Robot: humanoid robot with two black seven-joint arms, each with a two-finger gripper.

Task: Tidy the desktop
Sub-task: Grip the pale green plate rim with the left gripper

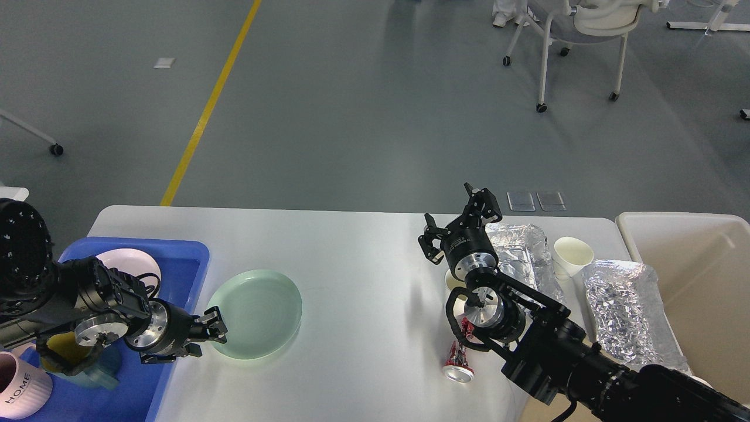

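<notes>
The white desktop (363,258) carries a pale green plate (255,313) at its left. My left gripper (208,335) is open and empty, its fingertips just at the plate's left rim, over the edge of the blue tray (184,258). My right gripper (457,220) is open and empty, held above the desktop's right half. Near it are two crumpled foil containers (521,252) (624,310), a white paper cup (571,255) and a crushed red can (460,360). A second cup (451,282) is mostly hidden behind my right arm.
The blue tray holds a white plate (126,261), a teal mug (96,375) mostly hidden by my left arm, and a white HOME mug (20,390). A cream bin (697,281) stands off the desktop's right end. A wheeled chair (580,29) stands on the floor beyond.
</notes>
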